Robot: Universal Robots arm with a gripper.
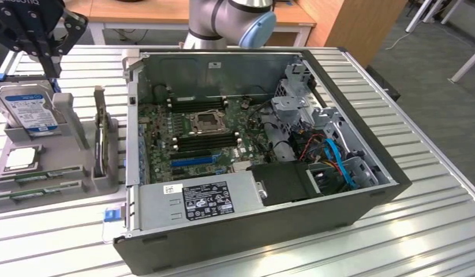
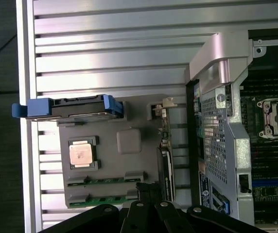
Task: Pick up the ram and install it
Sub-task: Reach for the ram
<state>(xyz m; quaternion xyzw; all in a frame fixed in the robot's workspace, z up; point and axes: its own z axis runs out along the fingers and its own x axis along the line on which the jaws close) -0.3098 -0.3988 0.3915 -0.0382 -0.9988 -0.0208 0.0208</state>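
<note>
Two green ram sticks (image 1: pixel 46 175) (image 1: pixel 33 194) lie in slots at the near end of a grey holder (image 1: pixel 68 109) on the exterior view's left. The wrist view shows the same ram sticks (image 2: pixel 105 181) (image 2: pixel 107 199) edge-on in the holder (image 2: pixel 129 121). My black gripper (image 1: pixel 52 69) hangs high above the holder, near the ram sticks' ends by the upright card, clear of both sticks. It is shut with nothing in it; the wrist view shows the gripper (image 2: pixel 148 190) beside the ends of the ram sticks.
The holder also carries a blue-labelled hard drive (image 1: pixel 29 109), a silver processor chip (image 1: pixel 20 158) and an upright card (image 1: pixel 101 135). An open computer case (image 1: pixel 361 213) fills the table's middle, with the motherboard's CPU socket (image 1: pixel 204 122) between black memory slots (image 1: pixel 206 140).
</note>
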